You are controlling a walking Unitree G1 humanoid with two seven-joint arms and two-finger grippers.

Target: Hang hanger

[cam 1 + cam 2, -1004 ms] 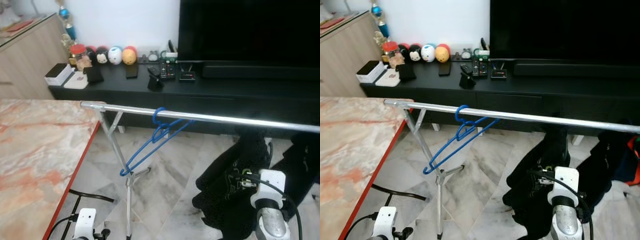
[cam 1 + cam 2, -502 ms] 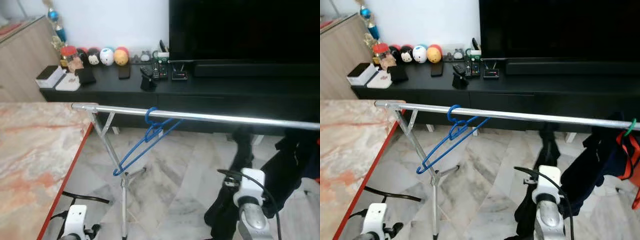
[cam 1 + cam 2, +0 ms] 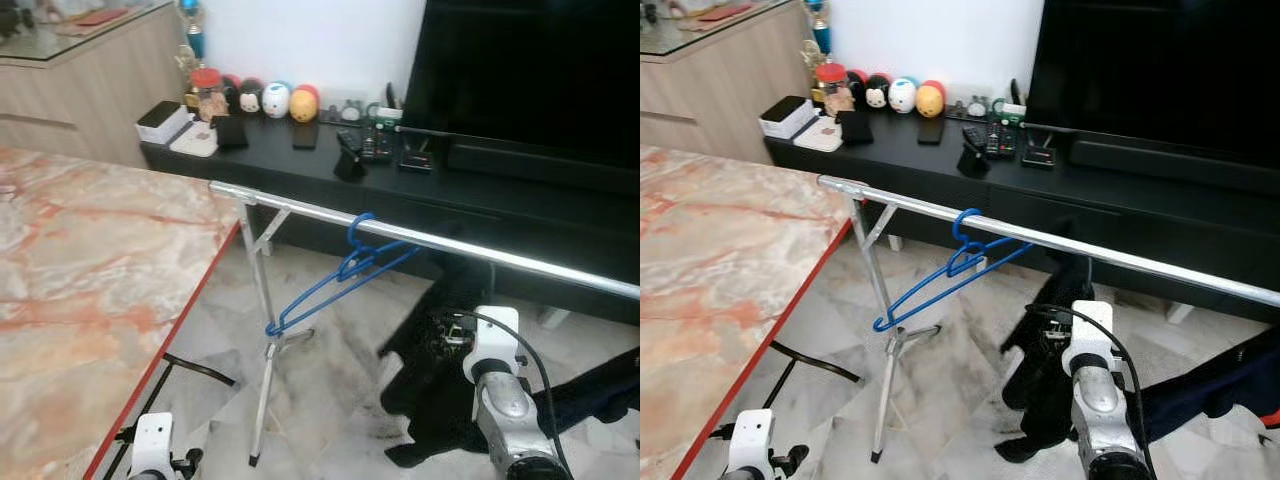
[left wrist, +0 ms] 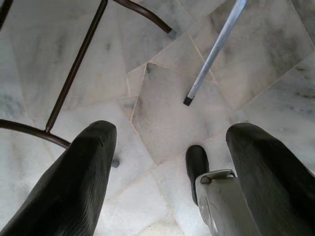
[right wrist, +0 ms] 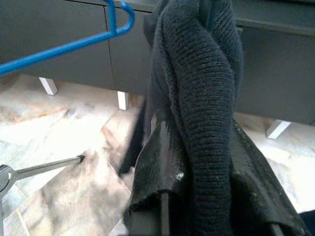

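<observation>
Right claw is clamped on a black garment, at 4 o'clock from the blue hanger on the rail. Left claw hangs idle, fingers apart. Risk: dangling cloth snags the hanger and drags it off.

A home living room: television, black media console, marble floor.
</observation>
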